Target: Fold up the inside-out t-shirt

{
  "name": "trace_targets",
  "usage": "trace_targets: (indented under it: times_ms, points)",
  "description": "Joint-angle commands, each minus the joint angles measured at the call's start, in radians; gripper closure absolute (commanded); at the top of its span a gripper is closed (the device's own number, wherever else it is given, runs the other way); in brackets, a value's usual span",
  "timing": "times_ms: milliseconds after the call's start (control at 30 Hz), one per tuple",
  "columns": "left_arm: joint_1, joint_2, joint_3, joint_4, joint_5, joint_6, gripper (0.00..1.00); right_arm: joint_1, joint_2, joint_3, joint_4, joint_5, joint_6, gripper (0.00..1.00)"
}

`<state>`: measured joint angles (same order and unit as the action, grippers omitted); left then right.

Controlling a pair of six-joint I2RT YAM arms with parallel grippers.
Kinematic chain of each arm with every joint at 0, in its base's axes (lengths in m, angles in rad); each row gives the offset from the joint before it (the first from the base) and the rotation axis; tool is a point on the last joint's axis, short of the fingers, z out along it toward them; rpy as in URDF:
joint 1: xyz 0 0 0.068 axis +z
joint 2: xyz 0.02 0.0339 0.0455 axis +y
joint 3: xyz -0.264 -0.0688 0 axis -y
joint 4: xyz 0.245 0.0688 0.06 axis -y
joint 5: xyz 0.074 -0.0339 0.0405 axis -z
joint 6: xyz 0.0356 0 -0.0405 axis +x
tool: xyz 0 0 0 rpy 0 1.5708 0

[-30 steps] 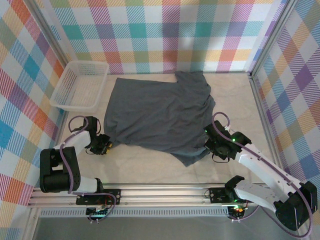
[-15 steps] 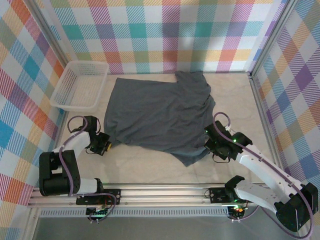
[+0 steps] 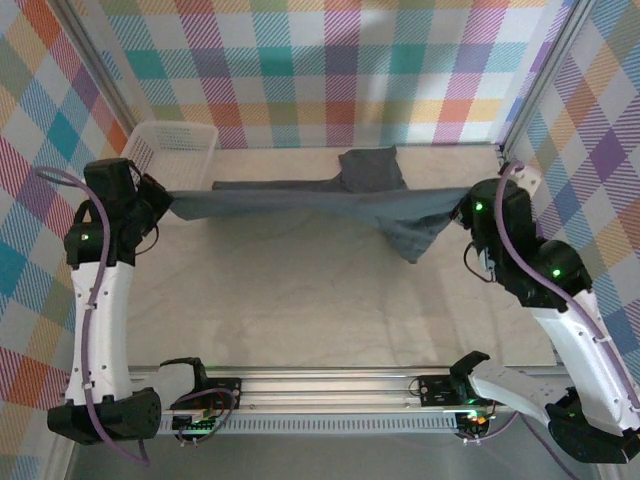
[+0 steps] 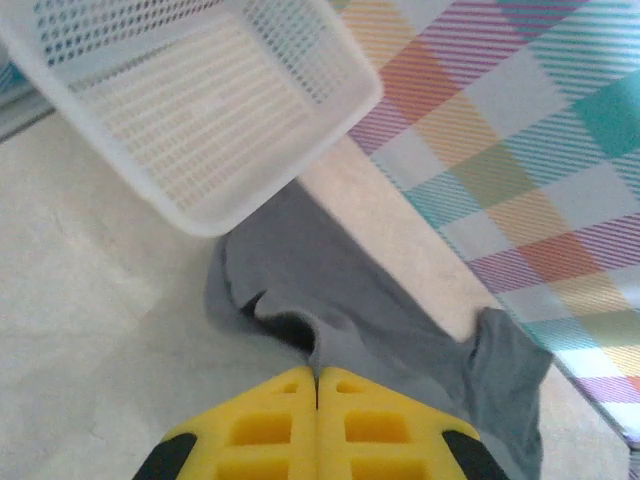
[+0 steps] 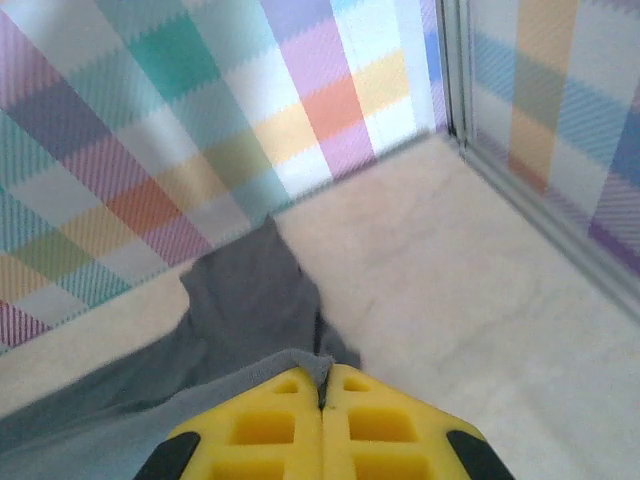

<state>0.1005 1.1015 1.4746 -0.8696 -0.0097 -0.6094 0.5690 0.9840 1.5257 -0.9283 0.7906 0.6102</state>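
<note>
The slate blue-grey t-shirt [image 3: 320, 198] hangs stretched in the air between both arms, its far part trailing toward the back of the table. My left gripper [image 3: 170, 200] is raised at the left and shut on one edge of the t-shirt [image 4: 360, 320]; the yellow fingers [image 4: 270, 430] meet with cloth pinched at their tips. My right gripper [image 3: 462, 212] is raised at the right and shut on the opposite edge of the t-shirt [image 5: 250, 300], with a fold of cloth caught at the tips of its fingers [image 5: 380, 425]. A loose sleeve [image 3: 412, 235] droops near the right gripper.
A white lattice basket [image 3: 160, 145] stands at the back left, close behind the left gripper, also seen as the basket [image 4: 200, 100]. Plaid walls enclose the table at back and sides, with a metal post [image 5: 455, 60] at the right corner. The table surface [image 3: 300, 300] lies bare below the shirt.
Both arms have risen from the table and swung outward, lifting the t-shirt off the surface and stretching it taut between them. The left gripper closed on the cloth.
</note>
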Motion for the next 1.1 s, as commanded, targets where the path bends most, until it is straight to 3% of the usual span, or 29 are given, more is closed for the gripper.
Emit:
trace_targets:
  times_ms: [0,133,233,333,400,500,667,733,867,1067]
  points:
    - [-0.003,-0.029,0.107,-0.053,0.045,0.04,1.0,-0.004,-0.001,0.136,0.088,0.049,-0.183,1.0]
    - [-0.003,-0.013,0.327,-0.051,0.064,0.024,1.0,-0.004,0.03,0.321,0.204,-0.003,-0.285,1.0]
    - [-0.003,0.107,0.492,-0.068,0.099,0.026,1.0,-0.004,0.121,0.438,0.33,-0.006,-0.415,1.0]
    - [-0.003,0.232,0.543,0.027,0.117,-0.019,1.0,-0.011,0.253,0.53,0.459,0.006,-0.555,1.0]
    - [-0.004,0.318,0.572,0.108,0.132,-0.042,1.0,-0.08,0.352,0.592,0.503,-0.023,-0.582,1.0]
    - [-0.007,0.494,0.702,0.165,0.18,-0.036,1.0,-0.254,0.548,0.803,0.395,-0.128,-0.475,1.0]
    - [-0.027,0.869,1.229,0.027,0.283,0.033,1.0,-0.359,0.9,1.289,0.349,-0.279,-0.522,1.0]
    - [-0.028,0.959,1.388,0.049,0.322,0.033,1.0,-0.382,0.97,1.375,0.432,-0.304,-0.566,1.0]
    - [-0.028,0.952,1.403,0.193,0.304,0.048,1.0,-0.468,0.963,1.343,0.653,-0.401,-0.5,1.0]
    - [-0.03,0.858,1.401,0.265,0.273,0.117,1.0,-0.531,0.897,1.346,0.84,-0.521,-0.395,1.0]
